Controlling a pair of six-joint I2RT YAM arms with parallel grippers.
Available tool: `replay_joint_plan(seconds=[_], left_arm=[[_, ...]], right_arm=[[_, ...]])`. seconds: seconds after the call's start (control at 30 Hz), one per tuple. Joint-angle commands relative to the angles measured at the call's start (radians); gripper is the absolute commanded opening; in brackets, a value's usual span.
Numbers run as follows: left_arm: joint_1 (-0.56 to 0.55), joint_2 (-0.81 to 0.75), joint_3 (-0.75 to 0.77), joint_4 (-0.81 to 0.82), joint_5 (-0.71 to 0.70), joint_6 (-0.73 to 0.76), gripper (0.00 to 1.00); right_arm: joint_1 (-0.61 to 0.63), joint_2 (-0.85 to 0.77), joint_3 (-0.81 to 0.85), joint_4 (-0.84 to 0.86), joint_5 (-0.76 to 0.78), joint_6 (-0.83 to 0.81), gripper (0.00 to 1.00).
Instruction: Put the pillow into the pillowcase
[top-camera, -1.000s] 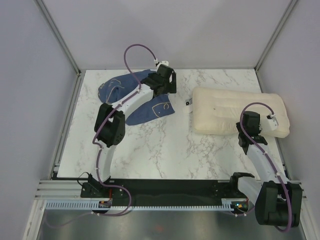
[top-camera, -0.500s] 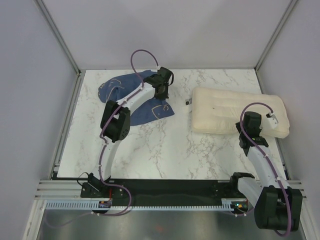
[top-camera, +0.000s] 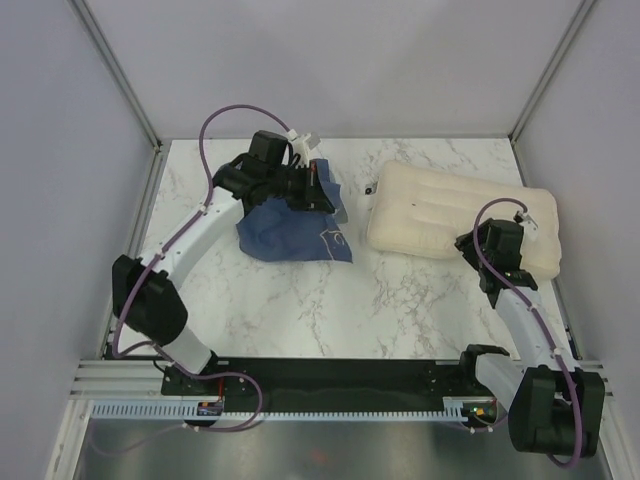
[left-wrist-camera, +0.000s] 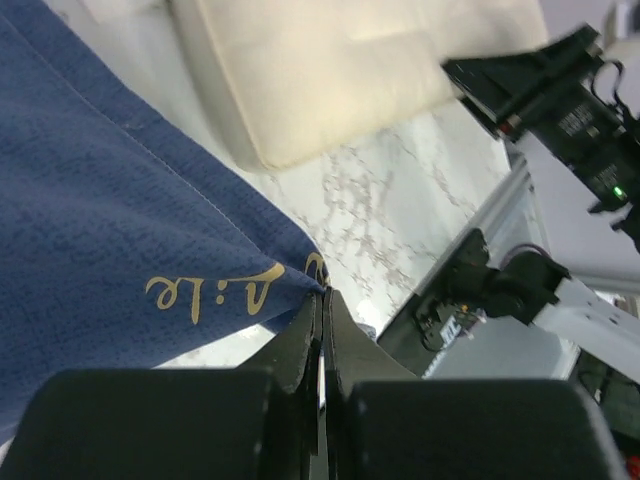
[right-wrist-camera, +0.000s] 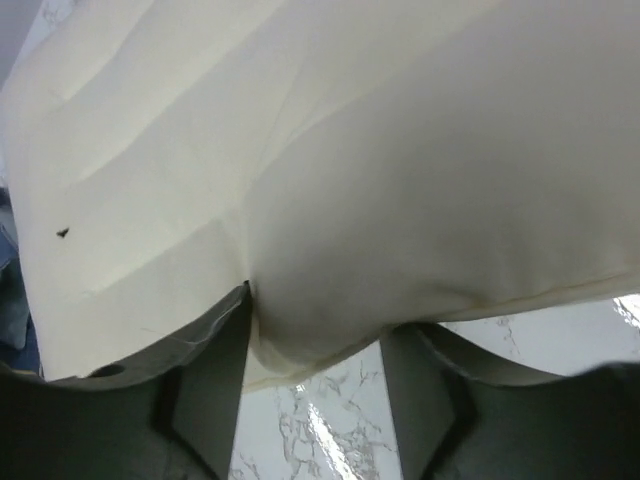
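Left of centre: a corner of the dark blue pillowcase (top-camera: 290, 232) clamped in the left gripper (left-wrist-camera: 322, 298), fingers pressed tight together, cloth bunched on the marble table (top-camera: 300, 300). Just beside it to the right: the cream pillow (top-camera: 440, 205), near edge loose between the 2 opening fingers of the right gripper (right-wrist-camera: 315, 345).

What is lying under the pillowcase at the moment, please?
Only the marble table shows beneath the pillowcase edge held by the left gripper. The pillow lies beside it; the rest underneath is covered.
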Motion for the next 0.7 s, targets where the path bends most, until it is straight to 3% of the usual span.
replay_joint_plan(seconds=[0.0,0.13,0.17,0.3,0.43,0.67], left_arm=[[0.0,-0.114,-0.05,0.038,0.151,-0.044,0.02],[0.0,-0.217,-0.031,0.005,0.156,-0.037,0.02],[0.0,-0.228,-0.017,-0.011,0.235,-0.014,0.02],[0.0,-0.269,0.049,-0.078,0.26,0.012,0.02],[0.002,-0.306,0.066,-0.13,0.217,0.031,0.02],[0.011,-0.346,0.074,-0.201,0.163,0.062,0.02]], right_arm=[[0.006,-0.034,0.086,0.079,-0.094,-0.099,0.63],[0.029,-0.083,0.151,0.102,-0.194,-0.14,0.73],[0.047,-0.084,0.166,0.102,-0.221,-0.139,0.75],[0.121,-0.031,0.284,0.104,-0.338,-0.081,0.78],[0.231,0.044,0.37,0.088,-0.351,-0.032,0.83],[0.388,0.166,0.433,0.122,-0.363,0.028,0.84]])
